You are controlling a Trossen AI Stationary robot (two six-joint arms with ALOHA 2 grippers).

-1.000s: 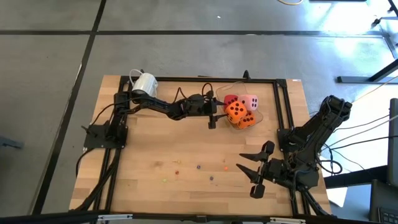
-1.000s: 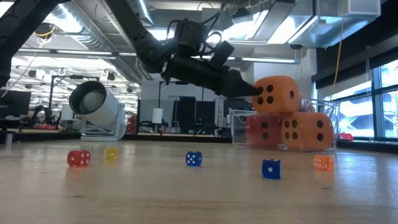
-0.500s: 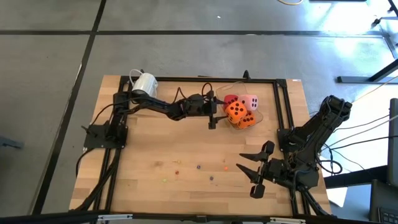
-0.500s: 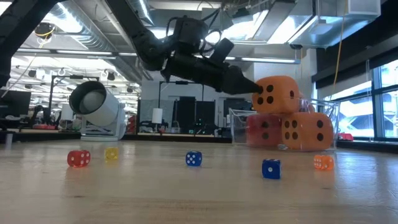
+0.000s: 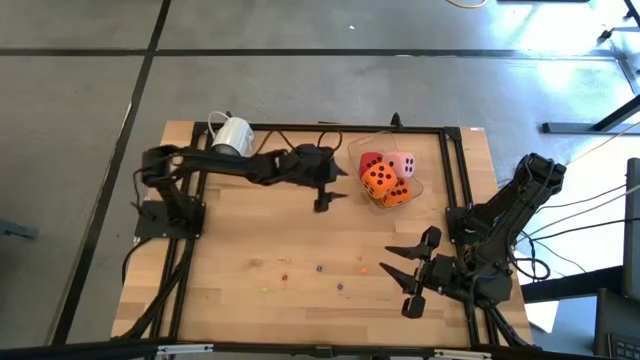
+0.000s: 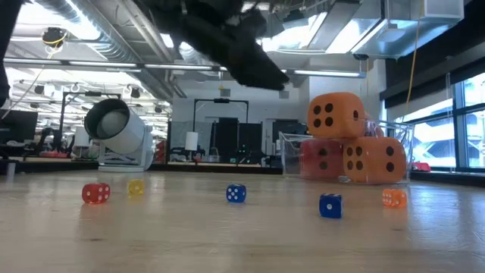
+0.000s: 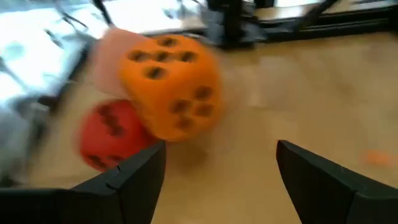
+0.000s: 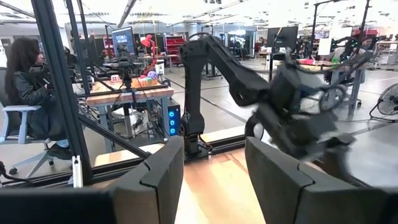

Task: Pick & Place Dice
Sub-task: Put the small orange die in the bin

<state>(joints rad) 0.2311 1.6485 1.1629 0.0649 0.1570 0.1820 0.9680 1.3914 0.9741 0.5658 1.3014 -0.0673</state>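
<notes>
- At the table's far right side, 4 dice sit piled in a clear container [image 5: 403, 190]: an orange die [image 5: 378, 177] on top, a second orange die [image 5: 396, 194], a red die [image 5: 370, 160] and a pink die [image 5: 402, 166].
- Just left of the pile, the left gripper [image 5: 326, 196] hangs spread wide, holding nothing.
- Near the front right edge, the right gripper [image 5: 402, 277] waits, fingers apart, empty.

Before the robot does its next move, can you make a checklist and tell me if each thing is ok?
1. Left gripper open and empty: ok.
2. Left gripper clear of the dice pile: ok, apart from it.
3. Top orange die resting on the pile: ok.
4. All four dice in the clear container: ok; pink die, red die, lower orange die.
5. Right gripper parked away, near the table's front edge: ok.
</notes>
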